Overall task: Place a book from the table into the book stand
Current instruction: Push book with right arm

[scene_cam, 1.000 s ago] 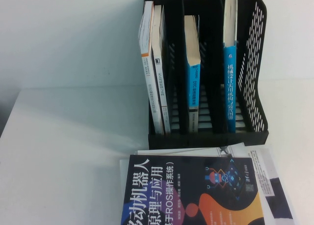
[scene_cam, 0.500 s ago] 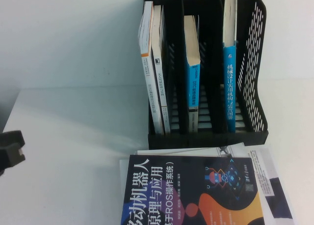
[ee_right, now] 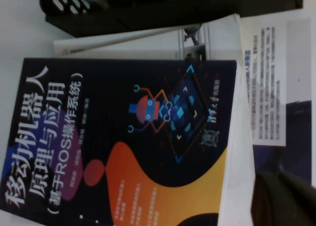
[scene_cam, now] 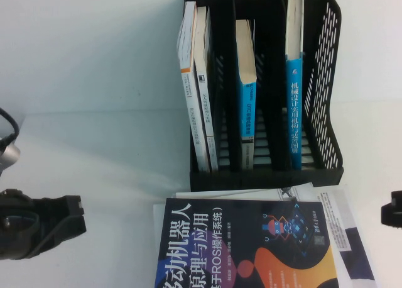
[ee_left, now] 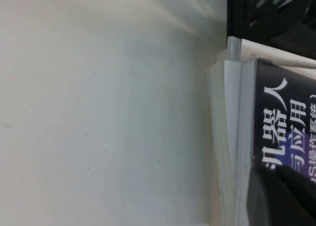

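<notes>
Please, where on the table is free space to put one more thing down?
Bare table lies left of the book stand, between it and the left hand. The book crowds the front, and the right hand sits at the right edge.

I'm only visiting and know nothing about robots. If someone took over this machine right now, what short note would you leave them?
Left tool: low at the table's left edge, holding nothing, left of the book.
Right tool: just entering at the right edge, holding nothing.
The dark-cover book lies flat on other printed material, in front of the book stand.
The stand already holds four upright books; there is free space between them.
Done: nothing yet; the book is ungrasped.
Left: grasp the book, stand it upright, slide it into a free slot.
</notes>
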{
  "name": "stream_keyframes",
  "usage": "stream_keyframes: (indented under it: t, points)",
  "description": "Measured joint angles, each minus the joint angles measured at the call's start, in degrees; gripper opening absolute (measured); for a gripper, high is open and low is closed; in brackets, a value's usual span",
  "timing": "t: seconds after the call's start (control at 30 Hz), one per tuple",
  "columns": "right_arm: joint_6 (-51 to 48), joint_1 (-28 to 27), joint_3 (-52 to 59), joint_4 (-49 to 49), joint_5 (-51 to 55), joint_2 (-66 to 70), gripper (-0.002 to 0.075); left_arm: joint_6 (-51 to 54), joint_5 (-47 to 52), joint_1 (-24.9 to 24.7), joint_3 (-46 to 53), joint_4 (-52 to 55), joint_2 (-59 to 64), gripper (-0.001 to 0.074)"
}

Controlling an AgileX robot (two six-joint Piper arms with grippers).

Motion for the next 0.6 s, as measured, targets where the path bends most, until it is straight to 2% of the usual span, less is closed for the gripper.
stream_keyframes:
  t: [0.27, 0.6]
  points:
    - [-6.96, 0.00, 0.00, 3.10, 1.10, 11.49, -0.0003, 0.69, -0.21, -0.09, 0.00, -1.02, 5.87, -0.0003]
    - [-18.05, 0.00, -0.37, 12.98, 0.94, 21.29, -0.0003, 3.27, -0.14, -0.09, 0.00, -4.47, 10.84, -0.0003]
